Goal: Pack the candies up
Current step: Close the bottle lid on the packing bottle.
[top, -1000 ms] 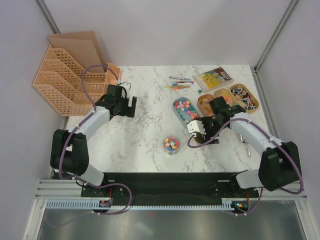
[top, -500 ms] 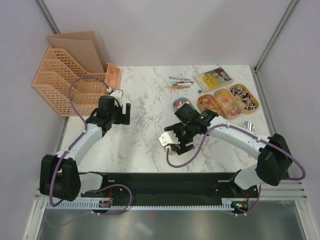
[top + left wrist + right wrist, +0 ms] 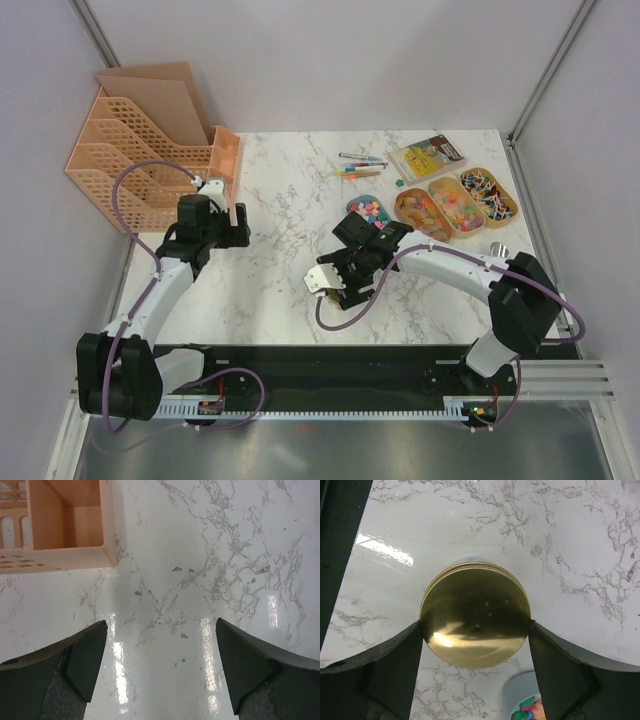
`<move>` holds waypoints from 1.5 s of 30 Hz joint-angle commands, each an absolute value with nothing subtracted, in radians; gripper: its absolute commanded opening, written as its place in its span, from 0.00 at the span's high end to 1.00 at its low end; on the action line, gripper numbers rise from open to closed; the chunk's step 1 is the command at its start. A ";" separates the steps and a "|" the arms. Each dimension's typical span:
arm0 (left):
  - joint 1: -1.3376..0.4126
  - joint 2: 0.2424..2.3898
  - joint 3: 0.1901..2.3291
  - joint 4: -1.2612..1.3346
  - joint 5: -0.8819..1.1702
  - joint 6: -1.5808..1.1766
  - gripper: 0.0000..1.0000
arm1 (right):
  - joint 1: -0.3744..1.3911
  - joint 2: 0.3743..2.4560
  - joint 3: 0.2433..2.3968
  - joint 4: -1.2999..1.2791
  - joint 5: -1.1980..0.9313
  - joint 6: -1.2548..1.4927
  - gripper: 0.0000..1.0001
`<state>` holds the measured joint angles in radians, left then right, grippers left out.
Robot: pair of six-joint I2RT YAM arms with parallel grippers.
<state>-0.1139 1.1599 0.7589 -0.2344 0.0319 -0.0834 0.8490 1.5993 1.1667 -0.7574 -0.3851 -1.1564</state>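
- The right claw [image 3: 475,626] is clamped on a flat round gold lid [image 3: 475,610]. In the right wrist view we see one finger pressing each side of the lid's edge.
- The lid is held flat above the marble table [image 3: 200,555], and its top face reflects the light.
- Just below the lid in that view we see one end of a grey oval tray [image 3: 520,687]. Pink, green and orange candies [image 3: 530,712] show inside it.
- From above, the right arm reaches in toward the middle of the table. Its claw covers the jar, so we cannot tell from there whether the lid touches the rim.
- Candies lie at the far right of the table. Some are in the grey oval tray [image 3: 350,208] that is partly hidden behind the right arm.
- The rest are in three wooden oval trays [image 3: 432,186] lined up side by side just beyond it.
- The rightmost wooden tray holds pieces with white sticks.
- The left claw [image 3: 161,630] is spread wide with nothing between its fingers, and bare marble shows in the gap.
- It hovers near the corner of an orange file rack [image 3: 65,555] on the left side of the table, well apart from the candies.
- A few thin coloured pens [image 3: 357,166] lie beyond the trays, and a yellow booklet [image 3: 428,156] sits just to their right.
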 commanded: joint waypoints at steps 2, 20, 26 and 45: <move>-0.089 1.129 0.736 -0.184 0.069 -0.127 0.04 | 0.853 1.634 1.216 -0.723 -0.361 -1.169 0.18; -0.086 1.144 0.739 -0.178 0.113 -0.135 0.05 | 0.844 1.701 1.289 -0.749 -0.345 -1.068 0.09; -0.086 1.143 0.738 -0.175 0.118 -0.135 0.05 | 0.836 1.686 1.298 -0.752 -0.334 -1.057 0.02; -0.086 1.137 0.724 -0.160 0.117 -0.129 0.05 | 0.836 1.579 1.247 -0.801 -0.319 -1.058 0.02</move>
<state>-0.0910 1.1492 0.7303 -0.2058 0.1085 -0.1081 0.8394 1.6432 1.2476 -0.7864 -0.3275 -1.0698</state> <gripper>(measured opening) 0.953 0.982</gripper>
